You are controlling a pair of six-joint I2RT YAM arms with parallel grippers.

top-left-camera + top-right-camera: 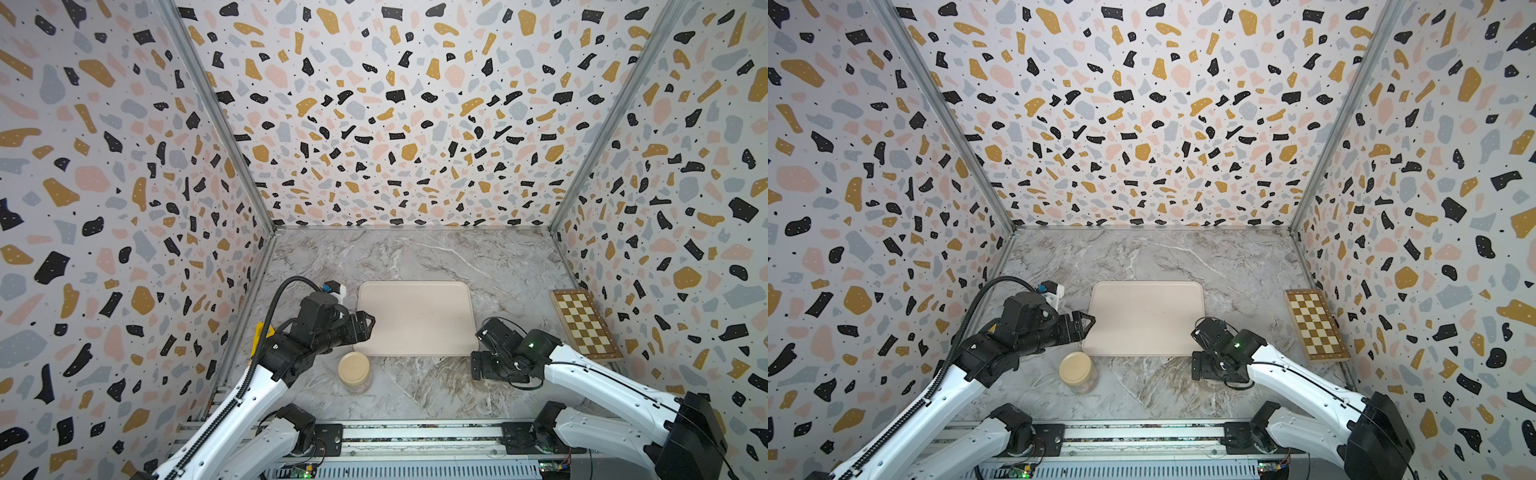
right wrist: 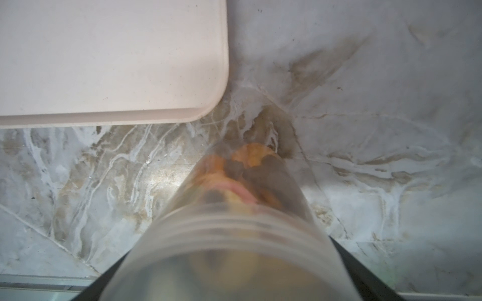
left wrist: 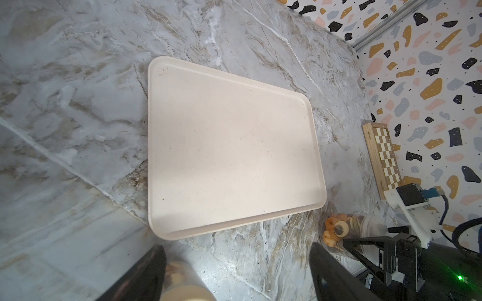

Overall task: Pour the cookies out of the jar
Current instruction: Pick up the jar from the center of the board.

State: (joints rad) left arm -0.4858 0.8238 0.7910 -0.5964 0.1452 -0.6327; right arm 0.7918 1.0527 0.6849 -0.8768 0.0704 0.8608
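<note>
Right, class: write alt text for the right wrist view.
A clear lidless jar of orange and brown cookies, standing between the right gripper's open black fingers, fills the lower centre. Behind it lie marble table and a cream tray's corner.

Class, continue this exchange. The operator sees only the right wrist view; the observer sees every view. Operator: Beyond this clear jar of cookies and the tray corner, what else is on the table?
Observer: A wooden chessboard lies by the right wall.
Operator: Any other container?
Observer: A clear jar with a beige lid stands near the front-left corner of the cream rectangular tray.
Operator: And the left tool?
Observer: The left tool hangs open at the tray's left edge.
</note>
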